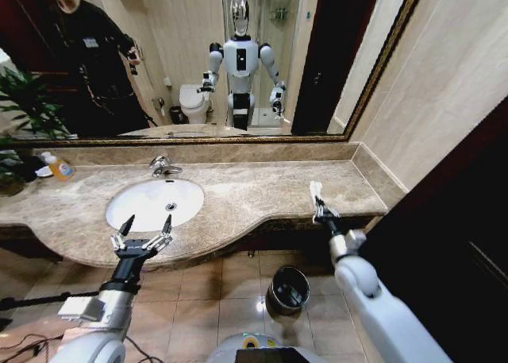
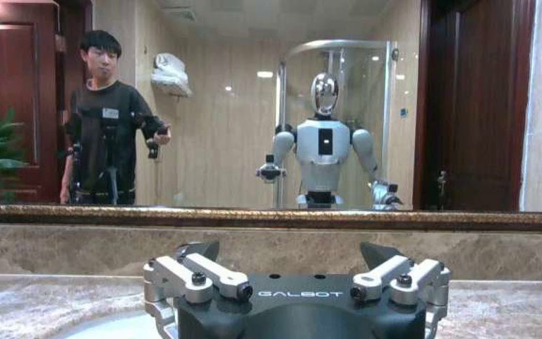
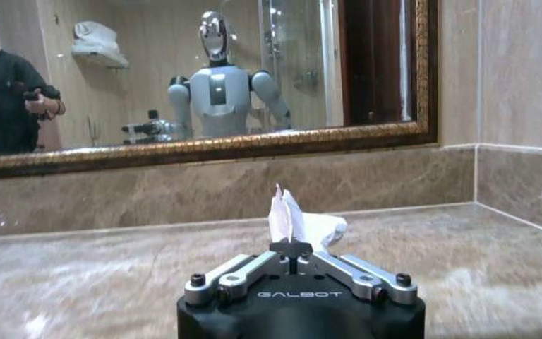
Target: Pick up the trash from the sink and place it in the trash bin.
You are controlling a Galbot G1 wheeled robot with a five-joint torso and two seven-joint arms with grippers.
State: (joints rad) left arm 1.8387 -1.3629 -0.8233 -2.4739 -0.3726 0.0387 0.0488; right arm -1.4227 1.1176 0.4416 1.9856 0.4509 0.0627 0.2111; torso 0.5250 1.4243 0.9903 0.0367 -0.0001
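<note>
A crumpled white scrap of trash [image 1: 316, 193] is pinched upright in the closed jaws of the right gripper [image 1: 321, 213], held over the right end of the beige marble worktop [image 1: 254, 192] — in the right wrist view the trash [image 3: 295, 222] is seen standing in thin folded peaks above the gripper [image 3: 295, 263]. The left gripper [image 1: 143, 234] is held with its jaws spread wide and empty at the near rim of the sink [image 1: 154, 202], a smooth white oval basin set into the veined stone, with a chrome tap [image 1: 163, 166] behind it. In the left wrist view the grey fingers [image 2: 195, 277] are seen splayed apart before the gilt-framed mirror [image 2: 271, 106]. The bin [image 1: 287, 290] — small, round and dark, with a shiny metal rim — stands on the tiled floor [image 1: 230, 287] below the worktop's front edge, between the two arms. An orange-yellow bottle [image 1: 59, 167] rests at the worktop's far left beside a green plant [image 1: 24, 109].
</note>
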